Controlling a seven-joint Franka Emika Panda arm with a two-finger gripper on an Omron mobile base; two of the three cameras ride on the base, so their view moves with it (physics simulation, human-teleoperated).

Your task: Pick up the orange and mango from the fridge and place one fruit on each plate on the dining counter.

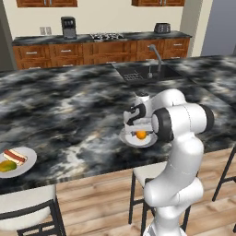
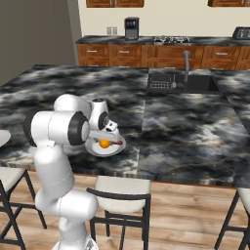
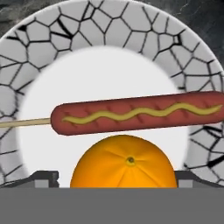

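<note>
At the dining counter (image 1: pixel 69 110), marbled black-and-white top w/ stools along the near edge, I have the arm folded over the nearer plate (image 3: pixel 109 26). The other plate (image 1: pixel 25 168), far off to the arm's left near the counter edge, already carries the mango (image 1: pixel 7 166) beside its sausage strip (image 1: pixel 14 156), so by my read this is the last placement.

The gripper (image 3: pixel 116 181) hangs right above the near plate; the orange (image 3: pixel 124 161) sits between the fingertips (image 3: pixel 43 178), which flank it on both sides. Whether the pads press it or have let go, I can't tell from these views. In the base views the orange shows low over or on the plate, just next to the corn-dog-style sausage (image 3: pixel 140 113) on its stick.

To do this step well, I judge: open the jaws only when the fruit rests on the white centre, clear of the sausage, then lift straight up so it doesn't roll.
</note>
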